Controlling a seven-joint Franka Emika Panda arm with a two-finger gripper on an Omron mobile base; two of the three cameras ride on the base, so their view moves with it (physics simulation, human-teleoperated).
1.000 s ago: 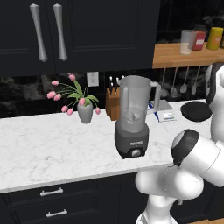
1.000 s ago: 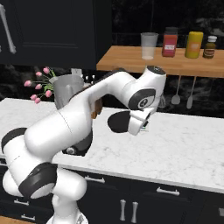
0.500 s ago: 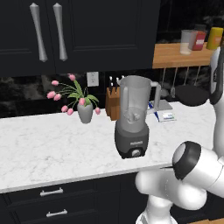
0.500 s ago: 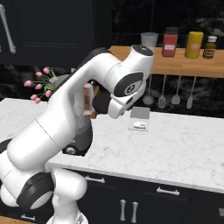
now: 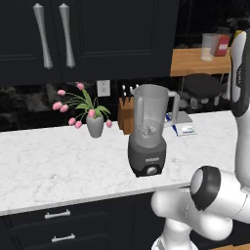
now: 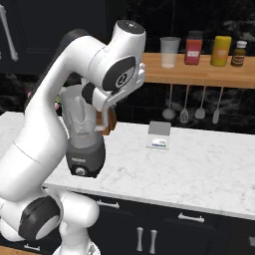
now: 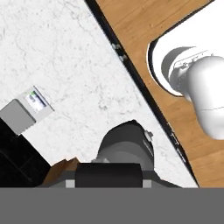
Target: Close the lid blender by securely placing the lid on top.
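Translucent grey, the jar of the blender (image 5: 149,128) stands open-topped on its dark rounded base, knob to the front, handle and spout at the sides. It sits near the front edge of the white marble counter (image 5: 53,161). Through the jar wall only a pale lump low down shows, too blurred to name.

Left of the blender, a small grey vase (image 5: 95,126) holds pink tulips. Just behind the blender, a wooden knife block (image 5: 126,114) carries pale-handled knives. Up and to the right of the blender, a wooden shelf (image 6: 199,74) bears a clear cup (image 6: 170,51), a red jar (image 6: 193,48), a yellow jar (image 6: 220,51) and a small brown bottle (image 6: 240,53); what is in them cannot be made out.

The lid (image 5: 200,86) is a flat black disc in the air, right of the blender and higher than its rim, well apart from the jar. In the hand view it is seen edge-on as a black band (image 7: 109,175) across the bottom, hiding part of the blender's top (image 7: 127,146) beneath it. The gripper (image 7: 108,183) is clamped on the lid, a grey finger tip (image 7: 70,184) showing at either end of the band. In the right base view the hand is plainly seen against the jar top, with the dark lid held between its fingers.
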